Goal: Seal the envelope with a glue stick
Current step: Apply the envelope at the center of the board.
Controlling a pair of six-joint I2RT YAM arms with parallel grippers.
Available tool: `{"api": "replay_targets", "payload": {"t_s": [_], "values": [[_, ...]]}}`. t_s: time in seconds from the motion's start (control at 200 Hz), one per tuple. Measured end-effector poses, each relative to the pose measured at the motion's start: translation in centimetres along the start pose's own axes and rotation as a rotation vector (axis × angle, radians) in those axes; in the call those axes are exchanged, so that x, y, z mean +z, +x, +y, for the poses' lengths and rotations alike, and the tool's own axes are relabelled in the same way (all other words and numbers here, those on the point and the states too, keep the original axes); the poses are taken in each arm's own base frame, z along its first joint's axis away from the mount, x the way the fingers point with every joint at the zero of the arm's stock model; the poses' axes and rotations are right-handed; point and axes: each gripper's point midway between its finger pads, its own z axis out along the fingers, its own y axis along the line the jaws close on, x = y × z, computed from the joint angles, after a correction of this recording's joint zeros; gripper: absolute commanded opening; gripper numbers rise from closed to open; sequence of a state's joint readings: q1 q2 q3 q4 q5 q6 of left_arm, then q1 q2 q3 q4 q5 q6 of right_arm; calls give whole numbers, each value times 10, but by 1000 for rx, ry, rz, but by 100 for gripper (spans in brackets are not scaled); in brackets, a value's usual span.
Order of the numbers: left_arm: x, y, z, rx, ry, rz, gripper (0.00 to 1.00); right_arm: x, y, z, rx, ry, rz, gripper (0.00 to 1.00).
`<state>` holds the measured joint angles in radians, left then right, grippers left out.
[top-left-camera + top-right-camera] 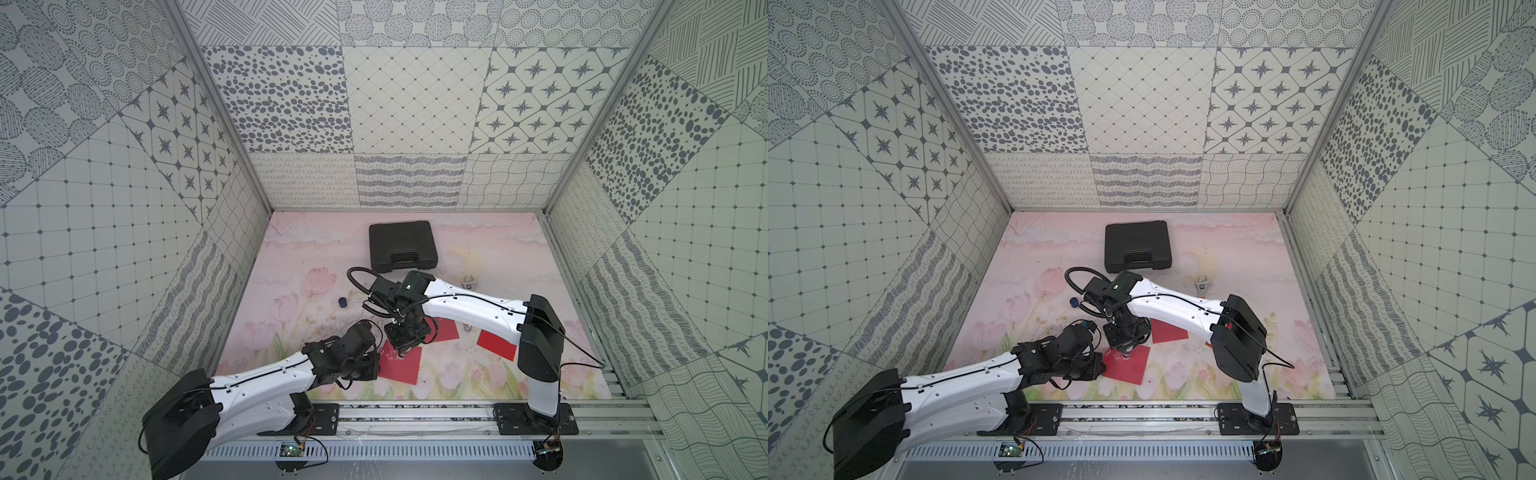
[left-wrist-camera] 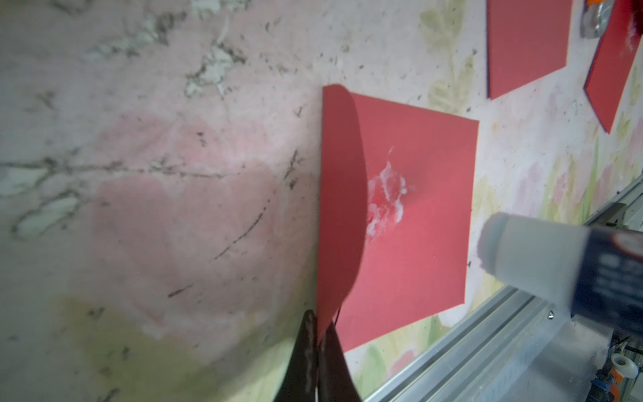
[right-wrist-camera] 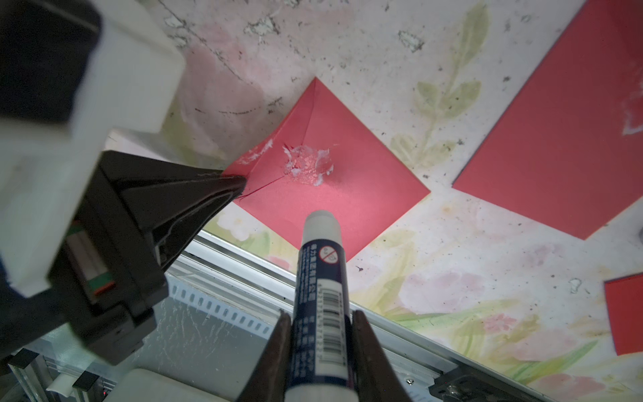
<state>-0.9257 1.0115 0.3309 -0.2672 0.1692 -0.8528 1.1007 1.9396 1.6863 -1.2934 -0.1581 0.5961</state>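
Nearest the rail, found left hand (image 2: 320, 330) pinched tight on the tip of the raised flap (image 2: 342, 195) of a red envelope (image 2: 417, 209), holding it open off the worktop (image 2: 174, 209). Noted white glue smear (image 3: 306, 163) on the envelope body beneath the flap. Just above, found right hand (image 3: 320, 315) pinching the uncapped glue stick (image 3: 322, 264) by its navy label. Long axis aimed tip-down at the envelope, tip just short of the smear and apparently clear of the paper. Judged right arm placed to dab, left to release and press. Farther off, recorded two more red envelopes (image 1: 496, 345), dark blue cap (image 1: 343, 302), adjustable wrench (image 1: 469, 284) and closed black case (image 1: 402, 246).
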Motion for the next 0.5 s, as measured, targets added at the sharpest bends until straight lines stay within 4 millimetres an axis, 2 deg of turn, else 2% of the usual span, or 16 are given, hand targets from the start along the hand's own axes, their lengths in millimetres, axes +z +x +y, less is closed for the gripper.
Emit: {"api": "replay_targets", "payload": {"t_s": [0.07,0.325,0.5], "values": [[2,3,3,0,1,4,0,3,-2,2,1,-3,2,0],[7,0,-5,14,64,-22,0,21,-3,9,4,3,42,0],[9,-2,-9,26,86,-26,0,25,-2,10,7,15,48,0]]}}
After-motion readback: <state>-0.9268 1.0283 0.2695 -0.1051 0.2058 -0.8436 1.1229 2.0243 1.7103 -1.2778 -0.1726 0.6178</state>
